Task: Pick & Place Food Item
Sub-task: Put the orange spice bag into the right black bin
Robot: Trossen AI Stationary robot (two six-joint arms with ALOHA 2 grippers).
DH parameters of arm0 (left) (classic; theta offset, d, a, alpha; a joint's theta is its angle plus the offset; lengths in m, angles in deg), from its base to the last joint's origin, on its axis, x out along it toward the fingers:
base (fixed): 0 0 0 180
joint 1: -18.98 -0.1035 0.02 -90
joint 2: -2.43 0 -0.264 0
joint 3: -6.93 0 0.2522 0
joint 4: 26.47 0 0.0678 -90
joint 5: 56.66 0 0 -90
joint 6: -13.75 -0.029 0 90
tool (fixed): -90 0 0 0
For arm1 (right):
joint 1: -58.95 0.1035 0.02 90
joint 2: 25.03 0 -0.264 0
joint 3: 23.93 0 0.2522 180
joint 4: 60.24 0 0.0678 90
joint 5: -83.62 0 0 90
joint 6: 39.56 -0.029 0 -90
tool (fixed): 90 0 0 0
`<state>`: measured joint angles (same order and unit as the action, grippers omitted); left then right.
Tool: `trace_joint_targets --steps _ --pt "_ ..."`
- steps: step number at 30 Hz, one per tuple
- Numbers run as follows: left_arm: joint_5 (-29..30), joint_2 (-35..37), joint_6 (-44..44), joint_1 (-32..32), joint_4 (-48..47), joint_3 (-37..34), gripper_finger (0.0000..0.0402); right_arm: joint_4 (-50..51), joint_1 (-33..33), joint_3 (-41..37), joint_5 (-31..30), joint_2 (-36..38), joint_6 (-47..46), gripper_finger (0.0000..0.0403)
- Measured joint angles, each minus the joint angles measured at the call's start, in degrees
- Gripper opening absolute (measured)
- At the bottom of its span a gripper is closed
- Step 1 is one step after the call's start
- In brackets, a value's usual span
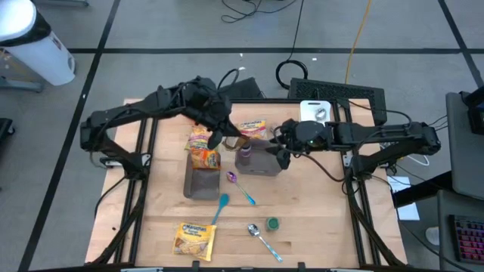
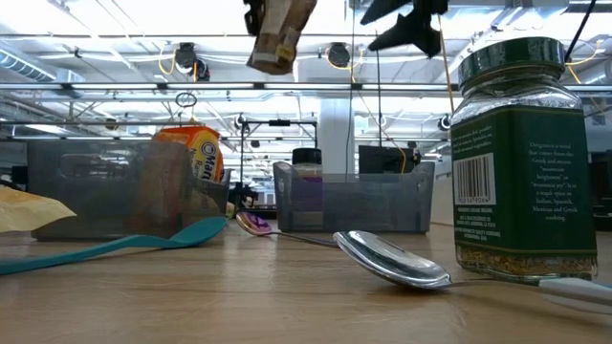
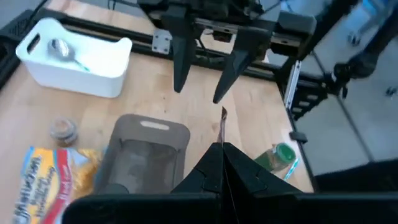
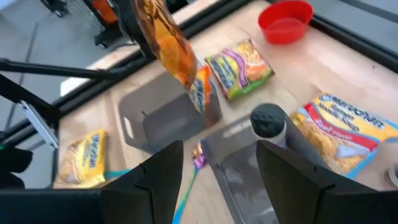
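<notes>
My left gripper (image 1: 218,138) is shut on an orange noodle packet (image 4: 169,46), which hangs in the air over the left edge of a grey bin (image 4: 163,119). A second orange packet (image 2: 196,153) stands in another grey bin. My right gripper (image 4: 214,180) stands open beside it, toward the table's right, above the first grey bin (image 1: 261,160), with nothing between its fingers. A dark-lidded jar (image 4: 268,121) stands at that bin's edge. More packets lie flat on the table: one (image 1: 253,128) at the far side, one (image 1: 195,238) near the front left. My left gripper pinches the orange packet by its upper edge (image 3: 222,119) between its two shut fingers, which slant downward. The packet hangs below the fingers (image 2: 277,33), clear of the table and the bins.
A white bin (image 1: 316,112) with a spoon in it stands at the far right. A purple spoon (image 1: 240,185), a teal spoon (image 1: 219,208), a metal spoon (image 1: 263,238) and a green-lidded jar (image 1: 272,224) lie near the front. A red bowl (image 4: 286,22) sits at the far left.
</notes>
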<state>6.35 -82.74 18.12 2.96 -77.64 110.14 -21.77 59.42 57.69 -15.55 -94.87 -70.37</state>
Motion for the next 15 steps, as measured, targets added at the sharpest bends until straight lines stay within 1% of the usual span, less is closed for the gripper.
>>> trace_joint_targets --steps 3,5,7,10,12,15 --pt "0.2 2.8 5.3 0.0 8.4 -7.5 0.0000 -0.1 0.0 -1.6 -0.3 0.0 0.0 0.0196" --pt "1.3 4.4 9.0 0.5 15.7 -12.5 0.0000 -0.7 -0.1 -3.0 -2.3 0.0 -0.2 0.0196" --pt "4.3 5.3 12.4 1.4 23.1 -17.0 0.0000 -1.7 -0.1 -4.5 -4.2 0.5 -0.2 0.0196" --pt "9.7 5.6 17.1 2.6 31.4 -22.8 0.0000 -4.2 -0.4 -7.2 -6.9 2.0 -0.2 0.0196" --pt "13.0 5.6 19.5 3.4 34.5 -25.6 0.0000 -5.3 -0.7 -9.5 -8.5 3.7 -0.5 0.0196" --pt "19.2 5.6 22.8 4.8 36.4 -28.7 0.0000 -7.5 -1.7 -12.9 -10.5 7.1 -1.0 0.0196"
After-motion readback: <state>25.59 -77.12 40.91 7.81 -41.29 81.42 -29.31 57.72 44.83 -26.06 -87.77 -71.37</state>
